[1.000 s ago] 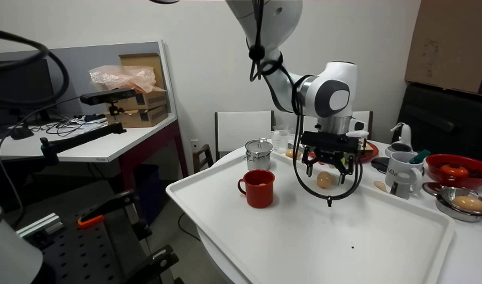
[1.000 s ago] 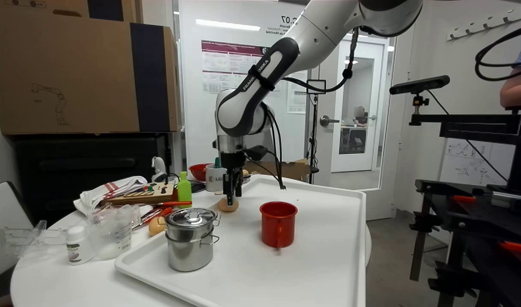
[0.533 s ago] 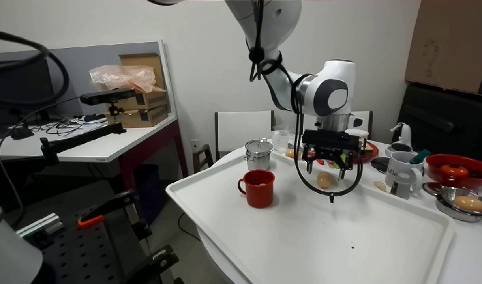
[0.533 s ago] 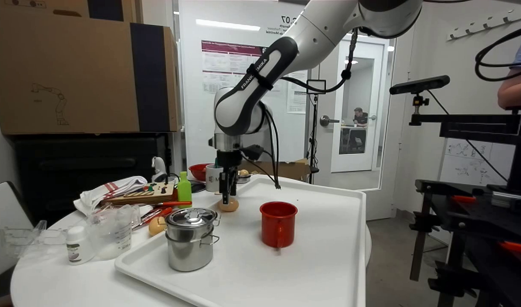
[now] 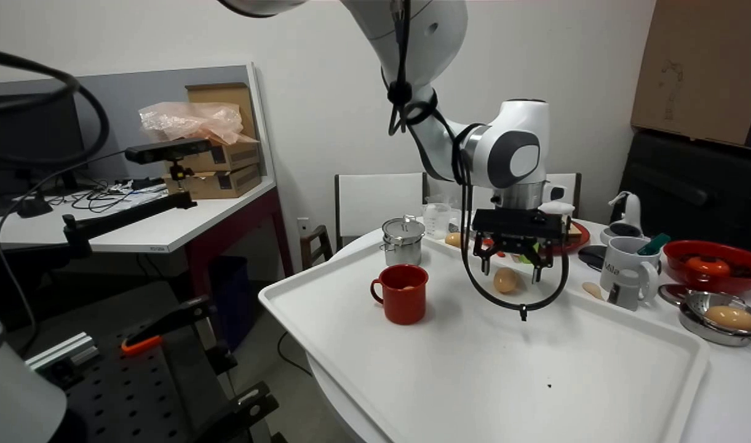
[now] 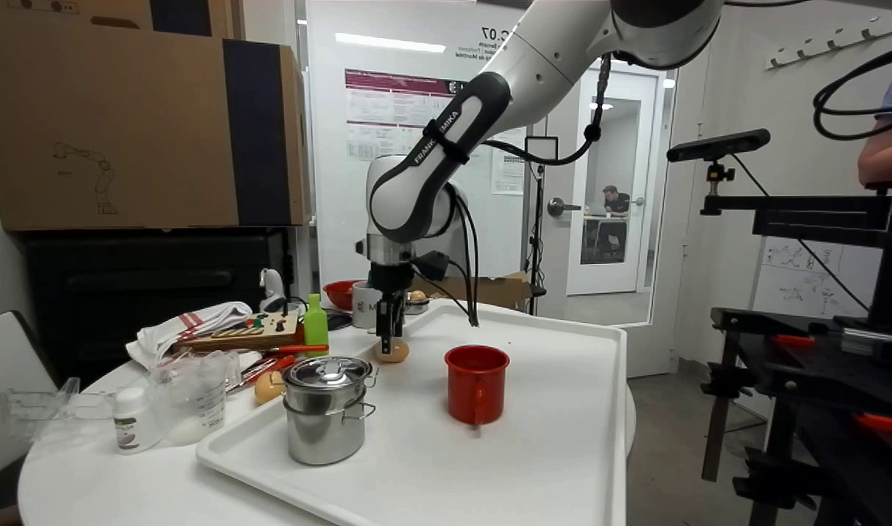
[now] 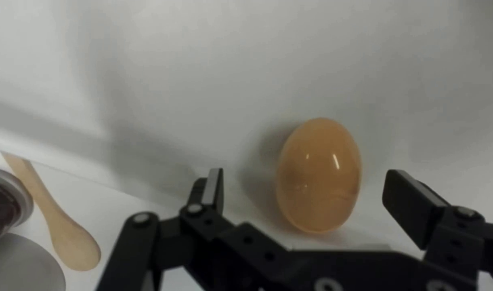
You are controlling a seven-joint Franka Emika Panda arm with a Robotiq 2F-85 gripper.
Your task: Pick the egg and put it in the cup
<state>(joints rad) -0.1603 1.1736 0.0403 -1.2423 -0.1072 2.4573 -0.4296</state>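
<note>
The straight black fingers [image 7: 410,206] are hanging wide and empty near the smooth, tan, oval egg [image 7: 319,176], which is lying on the white tray [image 5: 449,357]. Grabbing it and putting it in the shiny red mug [image 5: 406,301] are both waiting.

Taking the middle of the white tray [image 5: 596,363] as the dial's centre: in an exterior view, a lidded steel pot [image 5: 403,249] stands on it at eleven o'clock; off it, on the worktop [image 5: 729,394], a white mug [image 5: 626,261] stands at two, a red bowl [image 5: 729,285] farther out at two. In an exterior view, a green bottle [image 6: 315,329] stands at ten. In the wrist view, a wooden spoon [image 7: 64,230] lies at eight o'clock from the centre.
</note>
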